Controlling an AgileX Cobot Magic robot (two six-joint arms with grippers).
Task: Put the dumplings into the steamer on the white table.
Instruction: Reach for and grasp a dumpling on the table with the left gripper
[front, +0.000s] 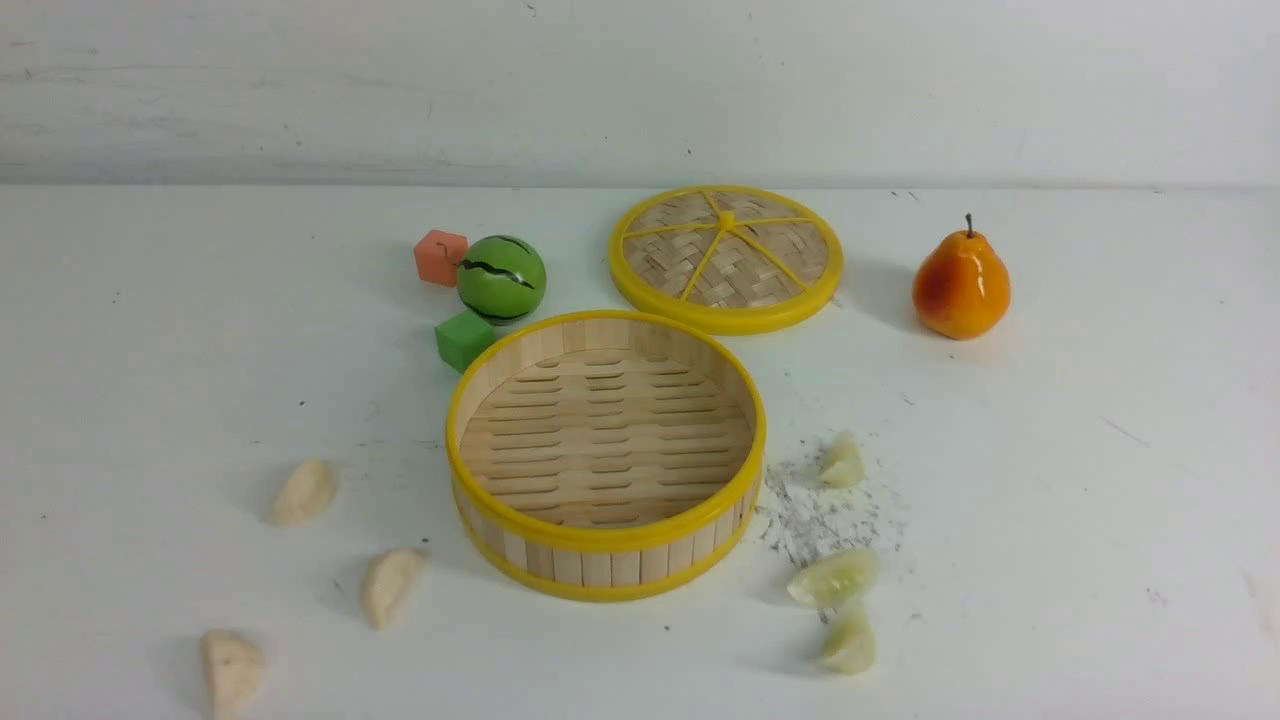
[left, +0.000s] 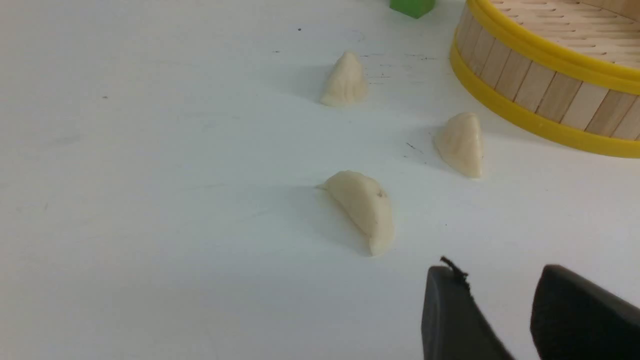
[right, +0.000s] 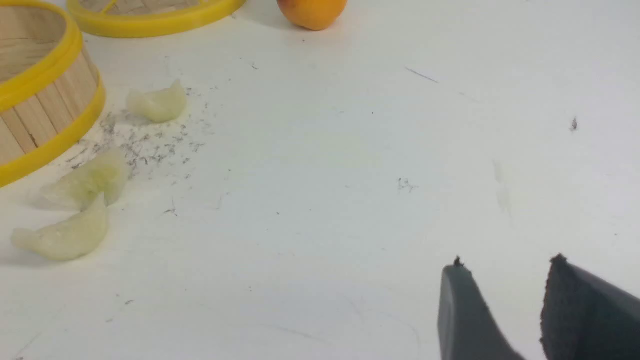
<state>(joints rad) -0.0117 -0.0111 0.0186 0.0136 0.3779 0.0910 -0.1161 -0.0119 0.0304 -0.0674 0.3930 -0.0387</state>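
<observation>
The dumplings (front: 392, 585) flank the empty steamer (front: 600, 565) — seemingly three each for the left end effector (left: 500, 272) and the right end effector (right: 507, 262), both half-open, holding nothing.

The left gripper (left: 497, 280) has two matte black, wedge-shaped fingers (left: 450, 315), one tip frayed; the right gripper (right: 505, 270) looks alike, dark grey, with ragged tips.
</observation>
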